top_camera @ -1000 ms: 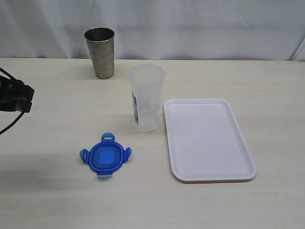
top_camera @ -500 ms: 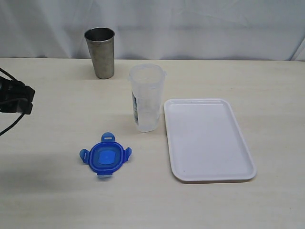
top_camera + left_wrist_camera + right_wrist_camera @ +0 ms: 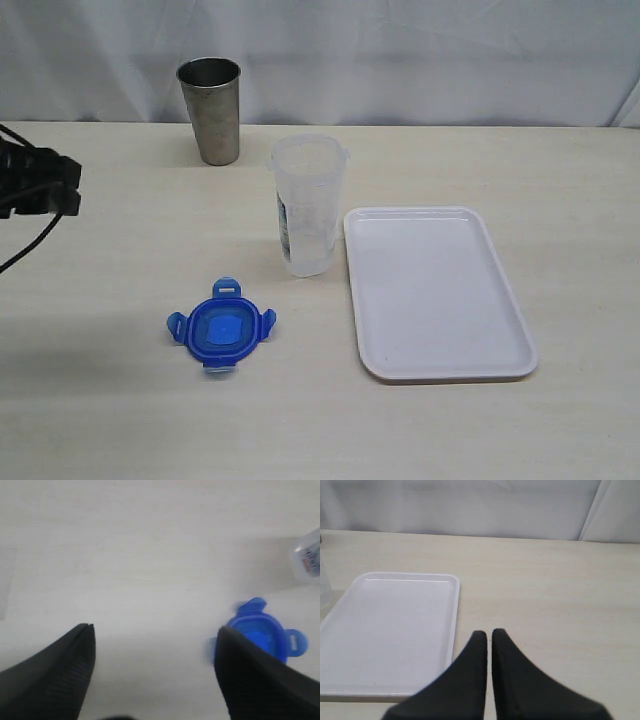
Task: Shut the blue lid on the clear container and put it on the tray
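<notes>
i'd centre my open, empty left gripper over the blue lid at lower left; right gripper closed, empty.

Looking down from the near side, high and back, taking in the whole table. On the left wrist, pointing steeply down from close, sharing the blue lid and clear container. On the right wrist, facing far, low, sharing the tray.

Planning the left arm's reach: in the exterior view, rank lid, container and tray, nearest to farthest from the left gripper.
From the left gripper:
1. blue lid, front left.
2. clear container, centre.
3. tray, right side.
</notes>
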You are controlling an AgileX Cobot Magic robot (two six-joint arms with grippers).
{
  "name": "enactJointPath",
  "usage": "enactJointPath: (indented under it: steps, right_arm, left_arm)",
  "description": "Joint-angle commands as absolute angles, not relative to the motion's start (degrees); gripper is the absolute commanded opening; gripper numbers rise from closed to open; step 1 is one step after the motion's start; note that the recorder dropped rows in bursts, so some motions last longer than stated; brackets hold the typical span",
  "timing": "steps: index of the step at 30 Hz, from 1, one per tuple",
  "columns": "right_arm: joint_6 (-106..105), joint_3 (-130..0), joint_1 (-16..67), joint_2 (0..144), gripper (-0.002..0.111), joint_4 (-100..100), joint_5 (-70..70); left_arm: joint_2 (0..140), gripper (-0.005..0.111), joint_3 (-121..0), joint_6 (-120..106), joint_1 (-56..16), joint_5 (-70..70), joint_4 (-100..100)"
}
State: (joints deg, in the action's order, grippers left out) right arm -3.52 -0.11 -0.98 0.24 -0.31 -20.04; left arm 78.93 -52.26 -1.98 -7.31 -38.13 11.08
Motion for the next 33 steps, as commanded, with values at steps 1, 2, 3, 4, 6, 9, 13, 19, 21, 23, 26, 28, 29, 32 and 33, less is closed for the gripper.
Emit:
enactJointPath:
  steps: [1,2,3,4,6,9,13,19,21,23,26,28,29,32,33]
  right_arm:
    - [-3.7,0.0,-1.2,0.0,0.004,-0.7,-19.8]
    - [-3.7,0.0,-1.2,0.0,0.004,-0.7,-19.8]
    - [-3.7,0.0,-1.2,0.0,0.004,-0.7,-19.8]
    - [-3.7,0.0,-1.2,0.0,0.004,-0.7,-19.8]
    - [-3.7,0.0,-1.2,0.0,0.004,-0.7,-19.8]
    - [-3.7,0.0,-1.2,0.0,0.004,-0.7,-19.8]
    - [-3.7,0.0,-1.2,0.0,0.004,-0.7,-19.8]
    - [-3.7,0.0,-1.2,0.0,0.004,-0.7,-19.8]
    - [-3.7,0.0,-1.2,0.0,0.004,-0.7,-19.8]
    - [-3.7,0.0,-1.2,0.0,0.004,-0.7,-19.8]
    - [-3.7,0.0,-1.2,0.0,0.004,-0.7,-19.8]
    - [-3.7,0.0,-1.2,0.0,0.004,-0.7,-19.8]
    - [-3.7,0.0,-1.2,0.0,0.004,-0.7,-19.8]
    - [-3.7,0.0,-1.2,0.0,0.004,-0.7,-19.8]
    - [-3.7,0.0,-1.2,0.0,0.004,-0.7,-19.8]
  left_arm:
    - [80.2,0.063,-52.7,-12.1,-7.4,-36.1,23.1]
    - [80.6,0.063,-52.7,-16.1,-7.4,-36.5,26.1]
    - [80.9,0.063,-52.7,-18.5,-7.4,-36.5,28.6]
    - [81.3,0.063,-52.7,-20.9,-7.4,-36.9,30.9]
    - [81.9,0.063,-52.7,-22.5,-7.4,-36.8,31.8]
    - [83.3,0.062,-52.7,-22.4,-7.4,-39.0,33.7]
    - [87.5,0.049,-52.7,-22.6,-9.6,-42.2,31.4]
    - [95.7,0.051,-52.7,-22.4,-14.8,-44.1,27.8]
    - [97.9,0.057,-52.7,-22.2,-15.0,-42.8,28.3]
    - [99.5,0.056,-52.7,-21.2,-15.0,-41.4,28.3]
    - [101.7,0.056,-52.7,-20.9,-15.0,-40.0,30.4]
    - [102.8,0.056,-52.7,-21.2,-15.2,-38.6,31.1]
    - [103.6,0.056,-52.7,-21.2,-15.3,-38.3,31.1]
    - [104.8,0.052,-52.7,-21.2,-15.3,-38.3,31.6]
    - [105.2,0.052,-52.7,-21.2,-15.3,-38.3,31.6]
